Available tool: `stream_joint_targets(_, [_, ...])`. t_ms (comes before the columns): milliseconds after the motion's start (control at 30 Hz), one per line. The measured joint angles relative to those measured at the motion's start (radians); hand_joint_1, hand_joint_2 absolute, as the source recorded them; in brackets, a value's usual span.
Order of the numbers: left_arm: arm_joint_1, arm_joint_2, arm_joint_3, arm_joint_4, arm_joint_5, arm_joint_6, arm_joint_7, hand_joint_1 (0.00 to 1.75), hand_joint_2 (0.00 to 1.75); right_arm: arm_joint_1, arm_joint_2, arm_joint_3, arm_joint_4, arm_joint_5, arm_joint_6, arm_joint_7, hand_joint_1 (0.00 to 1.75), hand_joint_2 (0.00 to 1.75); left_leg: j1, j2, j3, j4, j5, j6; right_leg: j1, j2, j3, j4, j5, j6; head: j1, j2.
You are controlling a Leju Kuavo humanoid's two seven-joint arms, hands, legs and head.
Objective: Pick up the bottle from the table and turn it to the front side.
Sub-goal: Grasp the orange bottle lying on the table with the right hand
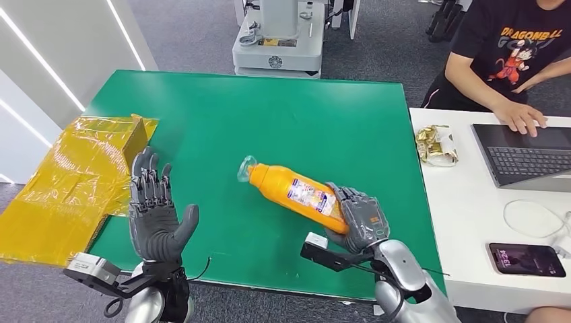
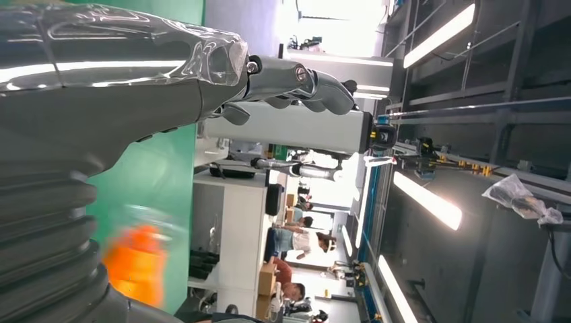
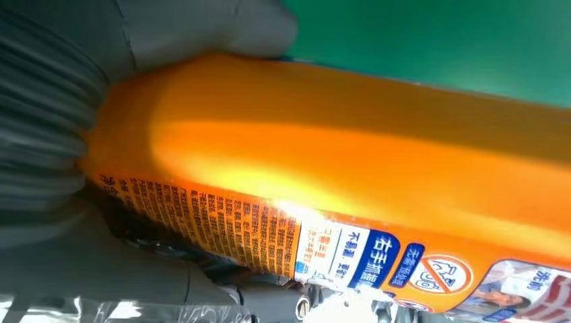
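An orange bottle (image 1: 296, 190) with a clear cap and a printed label lies tilted over the green table (image 1: 269, 114), cap pointing toward the far left. My right hand (image 1: 358, 219) grips its bottom end from below. Up close in the right wrist view, the bottle (image 3: 337, 155) shows its orange side and label text, with my right hand (image 3: 74, 202) wrapped around its base. My left hand (image 1: 153, 212) is raised at the table's near left, palm facing the bottle, fingers spread and holding nothing. In the left wrist view, my left hand (image 2: 135, 74) has straight fingers, and the bottle (image 2: 138, 262) is an orange blur.
A yellow wrapped box (image 1: 74, 182) sits on the table's left side. A white desk (image 1: 464, 222) on the right holds a laptop (image 1: 525, 155), a phone (image 1: 526, 260) and a snack packet (image 1: 435, 145). A person (image 1: 512, 54) sits there typing. A robot base (image 1: 279, 40) stands beyond the table.
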Motion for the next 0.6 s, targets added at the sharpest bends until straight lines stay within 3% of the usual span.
stream_joint_targets(167, [0.000, -0.003, -0.001, 0.003, 0.020, -0.013, 0.004, 0.00, 1.75, 0.073, 0.052, -0.065, -0.086, 0.018, -0.079, -0.032, 1.75, 1.75, 0.000, 0.000, 0.000, 0.000, 0.000, 0.000, 0.000, 0.000, 0.000, 0.000, 0.000, 0.000, 0.000, 0.000])
stream_joint_targets(433, [-0.039, 0.002, -0.026, 0.073, 0.133, -0.093, 0.059, 0.00, 1.75, 0.129, 0.128, -0.121, -0.115, -0.031, -0.324, -0.223, 1.75, 1.75, 0.000, 0.000, 0.000, 0.000, 0.000, 0.000, 0.000, 0.000, 0.000, 0.000, 0.000, 0.000, 0.000, 0.000])
stream_joint_targets(600, [-0.071, 0.008, -0.044, 0.128, 0.237, -0.158, 0.111, 0.00, 1.75, 0.126, 0.160, -0.123, -0.096, -0.057, -0.345, -0.271, 1.75, 1.75, 0.000, 0.000, 0.000, 0.000, 0.000, 0.000, 0.000, 0.001, 0.000, 0.000, 0.000, 0.000, 0.000, 0.000])
